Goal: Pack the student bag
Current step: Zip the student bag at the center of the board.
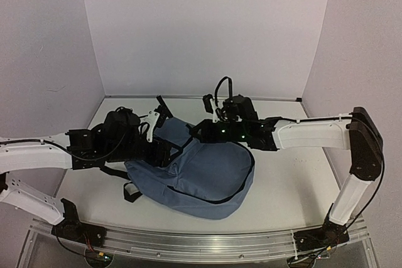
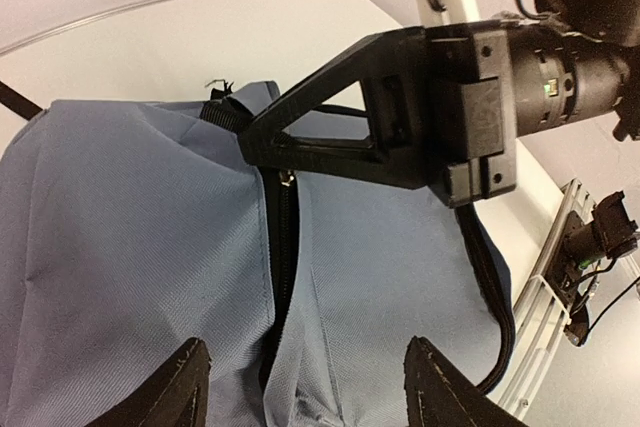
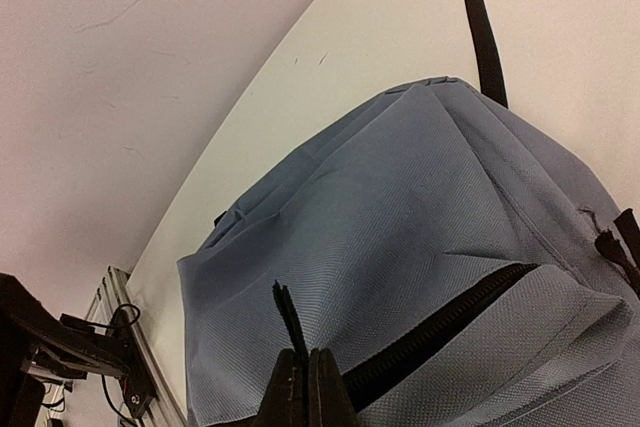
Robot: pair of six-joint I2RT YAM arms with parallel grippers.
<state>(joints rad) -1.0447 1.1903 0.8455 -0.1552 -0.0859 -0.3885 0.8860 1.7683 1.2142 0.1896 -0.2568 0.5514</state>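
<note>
1. The left tool (image 2: pixel 310 389) hangs over the student bag (image 1: pixel 201 180), above its zipper (image 2: pixel 281 247). Its fingers are apart and hold nothing.
2. The student bag lies flat mid-table (image 1: pixel 295 186), a little toward the left edge.
3. The right tool (image 3: pixel 305 392) is pinched together on a thin black zipper tab (image 3: pixel 284 315) on the bag's far side.

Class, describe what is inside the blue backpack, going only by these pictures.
Nothing inside shows. Blue fabric of the student bag covers any contents; its zip is only a dark line, with the right gripper shut on a black tab.
</note>
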